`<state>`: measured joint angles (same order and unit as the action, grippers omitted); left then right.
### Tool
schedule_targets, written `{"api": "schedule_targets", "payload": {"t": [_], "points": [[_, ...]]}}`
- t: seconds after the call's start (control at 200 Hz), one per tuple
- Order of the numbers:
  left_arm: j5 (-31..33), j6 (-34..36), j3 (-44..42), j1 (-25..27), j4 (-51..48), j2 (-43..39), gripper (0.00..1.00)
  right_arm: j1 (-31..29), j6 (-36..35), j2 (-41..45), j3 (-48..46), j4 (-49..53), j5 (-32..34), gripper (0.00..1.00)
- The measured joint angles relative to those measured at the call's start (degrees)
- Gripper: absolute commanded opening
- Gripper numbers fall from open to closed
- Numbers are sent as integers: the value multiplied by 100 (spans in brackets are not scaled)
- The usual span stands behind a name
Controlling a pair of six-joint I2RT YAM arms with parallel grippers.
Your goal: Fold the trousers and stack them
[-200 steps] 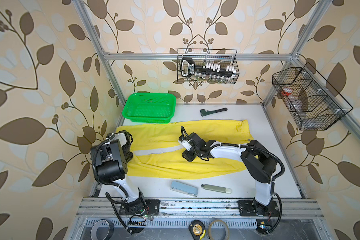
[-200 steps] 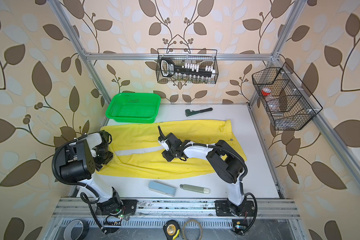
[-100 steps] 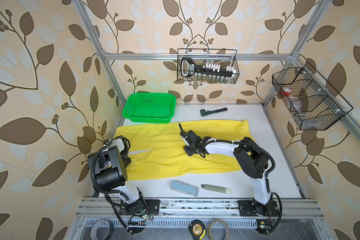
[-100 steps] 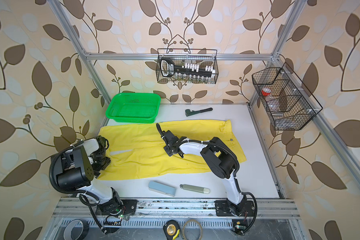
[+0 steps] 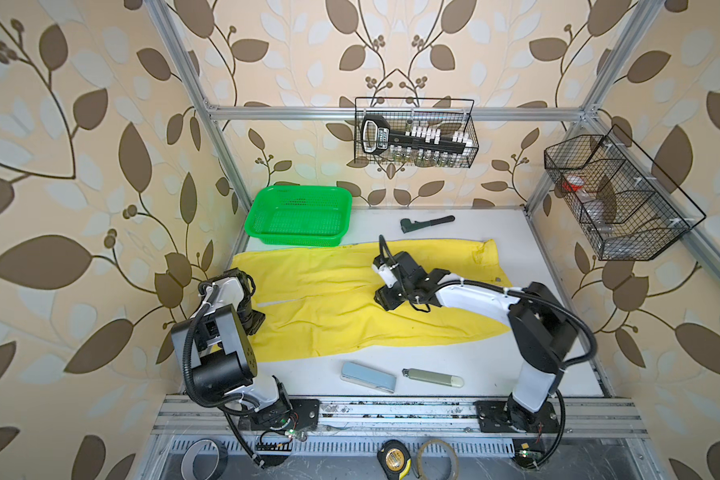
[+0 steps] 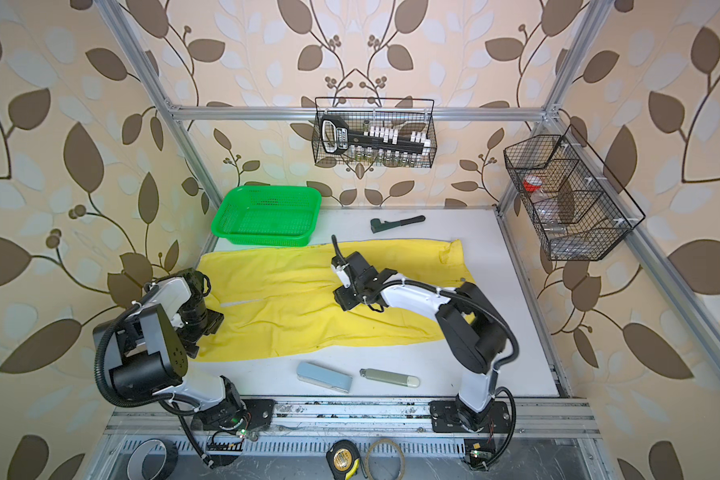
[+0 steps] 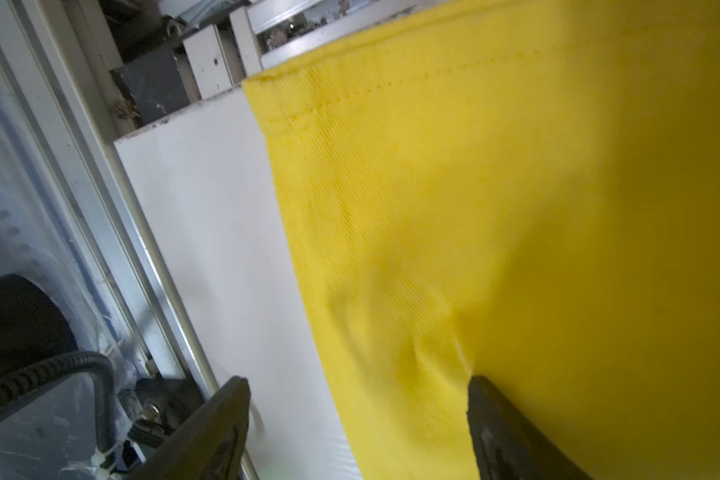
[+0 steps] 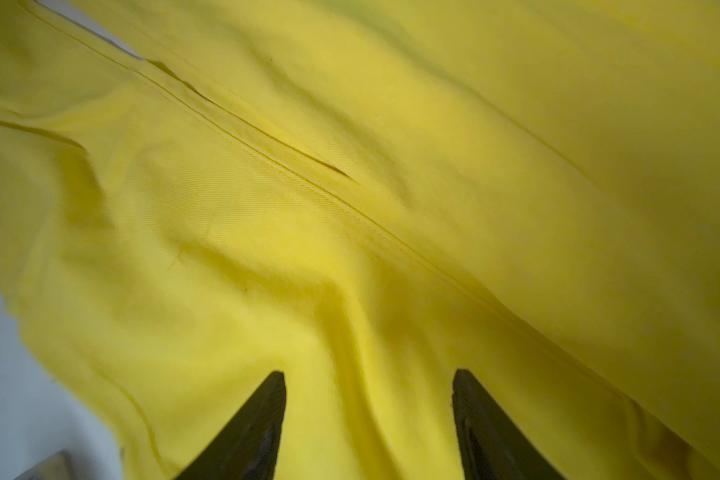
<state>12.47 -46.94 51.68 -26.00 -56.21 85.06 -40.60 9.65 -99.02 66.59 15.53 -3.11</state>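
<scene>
Though empty, grippers (image 7: 358,380) (image 8: 370,373) spread over trousers (image 5: 329,291)

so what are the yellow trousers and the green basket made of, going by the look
The trousers: woven cloth, probably cotton-like, with a matte finish. Fine diagonal twill ribs and a stitched hem show in the left wrist view, and it lies in soft wrinkles.
The green basket: most likely moulded plastic, slightly glossy. It has one even bright colour, perforated mesh walls and a rounded rim.
</scene>
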Motion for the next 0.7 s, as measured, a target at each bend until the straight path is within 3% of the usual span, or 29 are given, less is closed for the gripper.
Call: {"api": "schedule_targets", "payload": {"t": [0.155, 0.26, 0.345, 0.515, 0.7], "points": [[-553, -81, -63, 0, -74, -444, 86, 1023, 654, 1464, -868, 162, -111, 77], [-852, -299, -365, 0, -76, -636, 88, 1864, 1117, 2286, -1495, 544, -94, 78], [-962, -481, -651, -61, -101, -660, 89, 2629, 1401, 2776, -1902, 903, -79, 85], [-1139, -750, -1126, -474, -17, -660, 89, 4216, 1794, 3327, -2492, 1659, 61, 84], [-1327, -892, -1281, -597, 238, -645, 89, 4887, 2291, 3521, -3152, 1895, 127, 81]]}}
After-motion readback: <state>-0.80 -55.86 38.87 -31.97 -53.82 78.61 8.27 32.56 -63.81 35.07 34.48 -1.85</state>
